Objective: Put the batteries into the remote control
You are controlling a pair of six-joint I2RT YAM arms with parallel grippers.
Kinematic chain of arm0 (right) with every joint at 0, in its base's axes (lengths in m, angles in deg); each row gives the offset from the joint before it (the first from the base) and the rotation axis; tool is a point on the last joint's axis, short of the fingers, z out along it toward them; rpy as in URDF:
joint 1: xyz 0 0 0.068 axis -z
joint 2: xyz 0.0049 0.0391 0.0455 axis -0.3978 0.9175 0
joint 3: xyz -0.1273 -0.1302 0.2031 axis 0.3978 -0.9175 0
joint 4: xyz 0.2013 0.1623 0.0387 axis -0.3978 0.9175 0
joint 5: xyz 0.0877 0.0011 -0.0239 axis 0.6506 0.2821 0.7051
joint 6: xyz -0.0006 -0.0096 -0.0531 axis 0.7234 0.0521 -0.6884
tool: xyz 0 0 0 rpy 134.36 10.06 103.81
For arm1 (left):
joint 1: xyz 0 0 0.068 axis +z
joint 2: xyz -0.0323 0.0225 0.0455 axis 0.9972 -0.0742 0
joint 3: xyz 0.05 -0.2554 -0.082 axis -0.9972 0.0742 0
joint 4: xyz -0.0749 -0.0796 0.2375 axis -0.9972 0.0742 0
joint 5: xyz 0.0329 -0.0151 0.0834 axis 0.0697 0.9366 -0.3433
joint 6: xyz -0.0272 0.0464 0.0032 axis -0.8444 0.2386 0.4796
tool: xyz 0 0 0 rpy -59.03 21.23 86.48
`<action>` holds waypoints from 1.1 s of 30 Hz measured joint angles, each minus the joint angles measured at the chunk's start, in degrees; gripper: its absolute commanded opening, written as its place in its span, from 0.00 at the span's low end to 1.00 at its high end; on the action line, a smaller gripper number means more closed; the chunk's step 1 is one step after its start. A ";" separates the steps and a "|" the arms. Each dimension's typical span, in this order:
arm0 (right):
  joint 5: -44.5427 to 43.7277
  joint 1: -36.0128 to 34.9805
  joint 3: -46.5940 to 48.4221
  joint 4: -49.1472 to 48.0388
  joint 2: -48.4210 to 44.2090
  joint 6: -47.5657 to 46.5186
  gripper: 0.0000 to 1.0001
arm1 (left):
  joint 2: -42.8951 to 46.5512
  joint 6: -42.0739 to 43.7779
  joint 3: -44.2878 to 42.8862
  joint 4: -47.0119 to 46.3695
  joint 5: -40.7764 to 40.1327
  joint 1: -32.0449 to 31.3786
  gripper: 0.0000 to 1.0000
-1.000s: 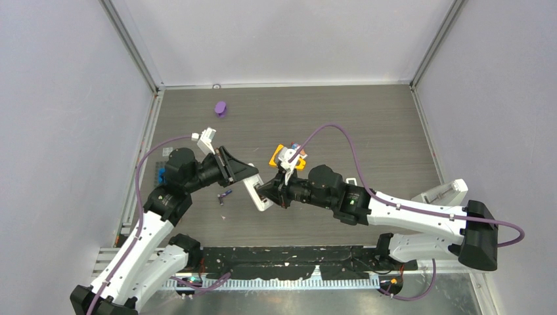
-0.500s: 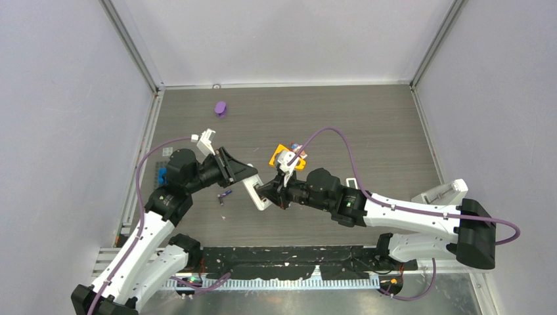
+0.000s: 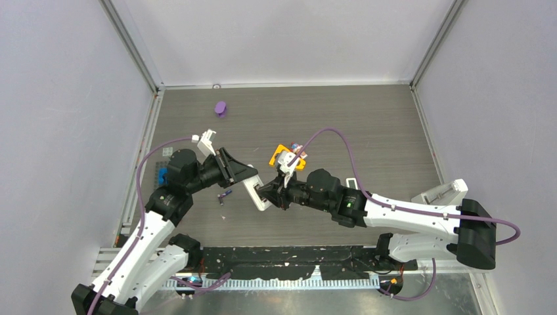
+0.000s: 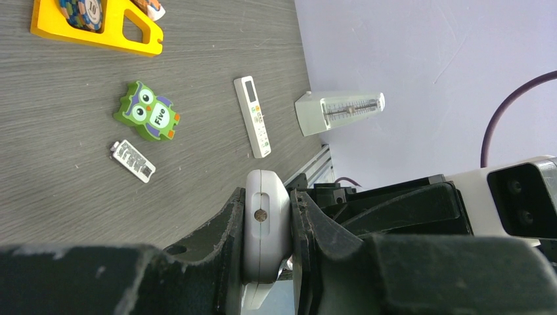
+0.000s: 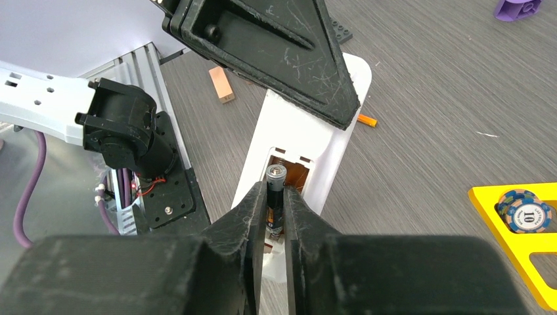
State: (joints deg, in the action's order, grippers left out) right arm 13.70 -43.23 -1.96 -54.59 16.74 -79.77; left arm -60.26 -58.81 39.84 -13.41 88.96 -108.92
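Two robot arms meet over a dark wood-grain table (image 3: 368,118). The left gripper (image 4: 268,205) is clamped across the thickness of a white remote control (image 5: 299,131), holding it off the table with its back turned to the other arm and the battery compartment (image 5: 293,172) open. The right gripper (image 5: 274,197) pinches a dark battery (image 5: 276,176) between its fingertips, its upper end lying over the compartment and not yet seated. An orange battery (image 5: 367,120) and a purple battery (image 3: 225,194) lie loose on the table nearby. Likely risks: pressing down could pivot the remote in the left grip, and letting go before the cell sits against its contacts could let it tip out and roll away
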 measured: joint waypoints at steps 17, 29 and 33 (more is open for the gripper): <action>0.94 0.17 1.44 4.37 -0.04 2.58 0.33 | -0.59 -0.22 0.94 -0.74 -0.04 0.00 0.00; -2.25 0.96 3.37 7.72 1.27 2.95 0.34 | -0.83 -0.31 1.81 -1.25 0.61 0.02 0.00; -2.99 1.14 3.80 8.11 2.34 3.21 0.34 | -1.05 0.00 1.84 -1.11 0.44 0.04 0.00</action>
State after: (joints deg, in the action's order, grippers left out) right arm 10.71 -42.09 1.84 -46.48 19.08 -76.56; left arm -61.31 -58.81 41.68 -14.52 89.40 -108.88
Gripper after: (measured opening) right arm 0.341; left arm 0.268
